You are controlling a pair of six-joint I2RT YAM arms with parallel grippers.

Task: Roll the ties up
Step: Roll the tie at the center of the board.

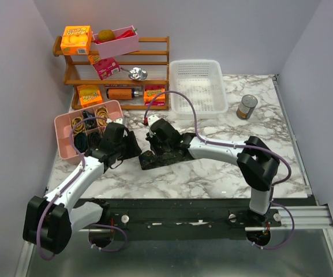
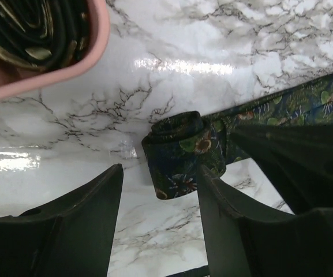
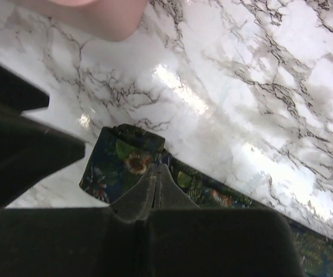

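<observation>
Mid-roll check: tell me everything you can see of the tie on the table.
The tie is dark fabric printed with green leaves and gold-orange flowers. One end is wound into a small coil; the rest runs out flat across the marble table. The right gripper, shut, holds its tips above where strip meets coil. The left gripper stands open astride the coil; whether it touches is unclear.

The left arm (image 1: pixel 77 183) and the right arm (image 1: pixel 218 151) have white links and bulky black joints. A thin purple cable (image 1: pixel 196 124) loops along each. Their fingers (image 2: pixel 79 231) are flat dark wedges.
</observation>
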